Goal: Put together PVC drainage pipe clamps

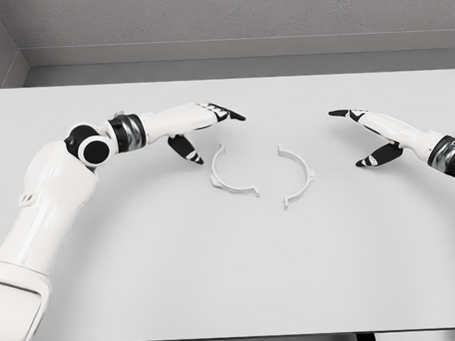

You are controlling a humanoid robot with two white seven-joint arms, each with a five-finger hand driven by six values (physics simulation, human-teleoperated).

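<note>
A white table [142,295] fills the view, seen from above. From its left edge the left hand [199,123] reaches toward the middle, fingers extended flat, thumb hanging down, holding nothing; it hovers just beside the left clamp half [229,174], probably lining up to grasp it. That white half-ring lies near the table's centre, its opening facing right. The right clamp half [299,175] mirrors it, a gap between them, so the two look set out for joining. Toward the right edge, the right hand [373,130] also points inward, open and empty. No writing or brand marks are visible.
</note>
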